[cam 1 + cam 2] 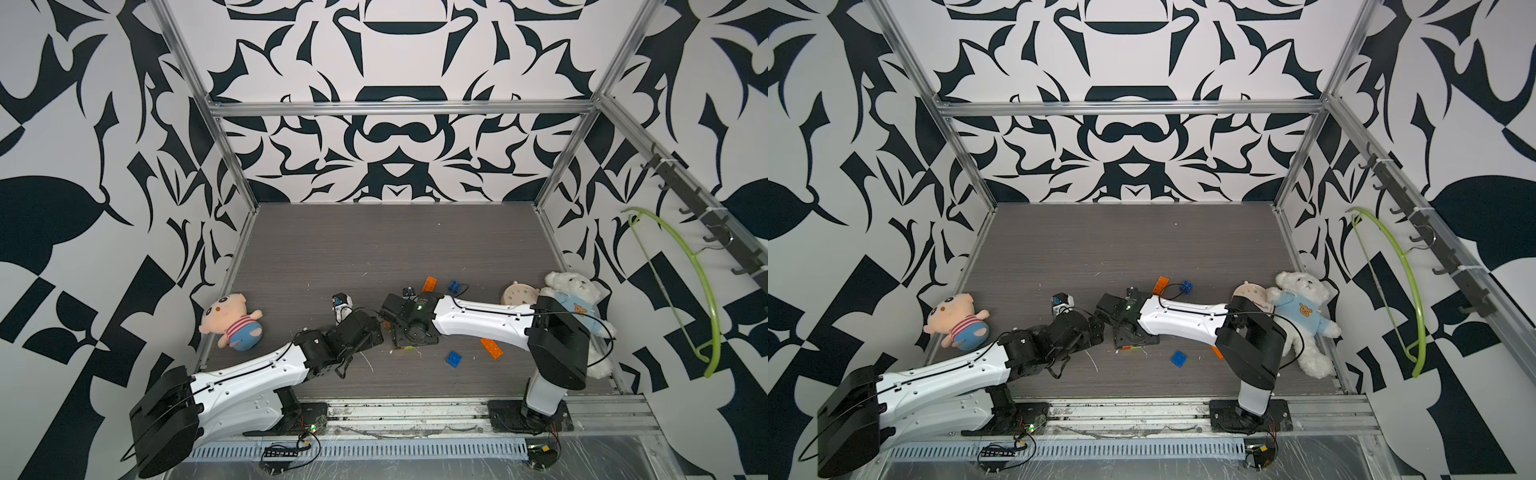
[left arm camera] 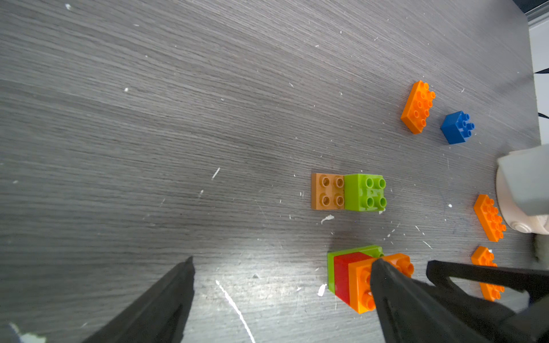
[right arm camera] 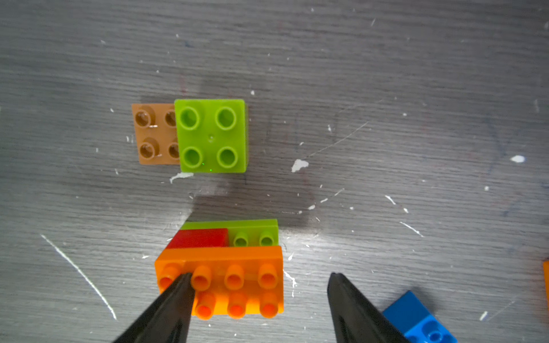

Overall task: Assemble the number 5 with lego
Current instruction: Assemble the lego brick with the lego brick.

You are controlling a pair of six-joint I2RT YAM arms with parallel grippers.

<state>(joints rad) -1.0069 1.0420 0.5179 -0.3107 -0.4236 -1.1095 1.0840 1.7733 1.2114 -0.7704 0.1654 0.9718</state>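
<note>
In both top views the left arm (image 1: pixel 249 374) reaches in from 7 o'clock and the right arm (image 1: pixel 478 316) from 5 o'clock. Their wrists meet near the middle of the grey table (image 1: pixel 374 249) and hide what is under them. A far orange brick (image 1: pixel 429 284) and a far blue brick (image 1: pixel 455 286) lie side by side at about 1 o'clock of the right wrist. A near orange brick (image 1: pixel 491 347) and a near blue brick (image 1: pixel 454 358) lie at about 4 o'clock of it. A pig plush (image 1: pixel 230 322) lies at the 9 o'clock edge and a white bear (image 1: pixel 573 291) at the 3 o'clock edge.

In the left wrist view the left gripper (image 2: pixel 282 259) is wide open, with bare table and part of the lego stack between its fingers (image 2: pixel 160 306). One finger crosses in front of the lego stack (image 2: pixel 341 276), which is lime green at the bottom and red in the middle, with an orange top brick (image 2: pixel 358 285). Whether the finger touches it I cannot tell. Apart from the stack, a brown plate (image 2: pixel 326 191) and a lime green brick (image 2: pixel 364 193) sit touching each other.

In the right wrist view the right gripper (image 3: pixel 260 276) is open and holds nothing. One fingertip is over the studs at one end of the orange top brick. The other is past the opposite end, with a gap to it, and the near blue brick is just beside it.
</note>
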